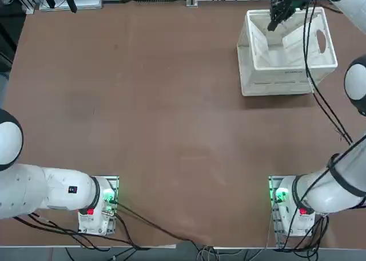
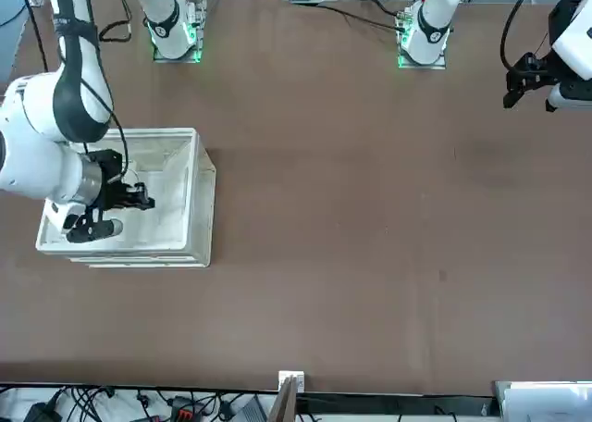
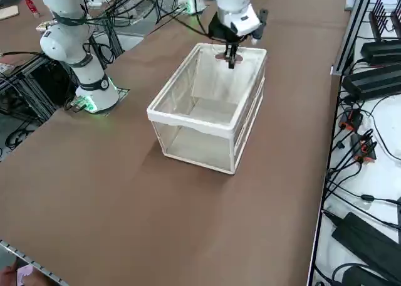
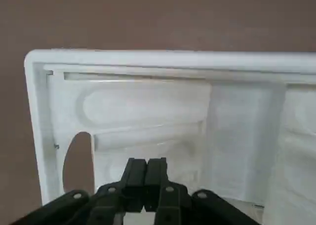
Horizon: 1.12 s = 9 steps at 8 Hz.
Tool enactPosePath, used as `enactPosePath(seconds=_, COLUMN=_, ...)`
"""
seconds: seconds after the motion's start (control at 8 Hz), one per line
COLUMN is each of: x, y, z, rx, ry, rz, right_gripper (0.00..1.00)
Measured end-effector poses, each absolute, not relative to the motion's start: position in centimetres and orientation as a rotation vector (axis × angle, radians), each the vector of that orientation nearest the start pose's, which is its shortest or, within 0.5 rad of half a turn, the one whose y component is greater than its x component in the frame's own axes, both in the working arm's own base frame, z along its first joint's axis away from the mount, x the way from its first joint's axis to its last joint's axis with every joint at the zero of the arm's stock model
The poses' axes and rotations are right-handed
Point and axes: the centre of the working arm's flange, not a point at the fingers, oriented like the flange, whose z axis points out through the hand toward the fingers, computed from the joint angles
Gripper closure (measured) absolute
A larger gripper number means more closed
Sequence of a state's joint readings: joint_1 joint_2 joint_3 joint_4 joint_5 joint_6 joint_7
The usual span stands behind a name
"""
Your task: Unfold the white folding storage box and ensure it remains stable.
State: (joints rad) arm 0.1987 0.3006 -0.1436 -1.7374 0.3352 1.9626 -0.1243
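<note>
The white folding storage box stands upright as an open box at the table's far right, also seen in the front view and the right side view. My right gripper hangs over the box's far end, just inside the rim, its fingers pointing down into the box. The wrist view shows the two black fingertips pressed together with nothing between them, facing a short wall with an oval handle cutout. In the front view the gripper sits above the box's interior.
A black cable from my right arm drapes across the box's right side. Cables and gear lie off the table's edge beside the box. The arm bases stand at the near edge, and brown tabletop stretches left of the box.
</note>
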Motion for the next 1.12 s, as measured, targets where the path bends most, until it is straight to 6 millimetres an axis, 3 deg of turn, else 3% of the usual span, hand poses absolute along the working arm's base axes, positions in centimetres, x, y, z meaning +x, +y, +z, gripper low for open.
enactPosePath(seconds=0.38, x=60.2, y=6.3, z=34.6, rx=-2.724, ry=0.191, rz=0.003, right_gripper=0.99)
enactPosePath(seconds=0.62, x=59.3, y=7.2, z=32.8, rx=-2.626, ry=0.299, rz=0.03, right_gripper=0.99)
enactPosePath(seconds=0.88, x=58.9, y=9.4, z=31.4, rx=-2.523, ry=0.396, rz=0.031, right_gripper=0.99)
enactPosePath(seconds=1.12, x=59.1, y=9.9, z=29.8, rx=-2.464, ry=0.506, rz=-0.01, right_gripper=0.99)
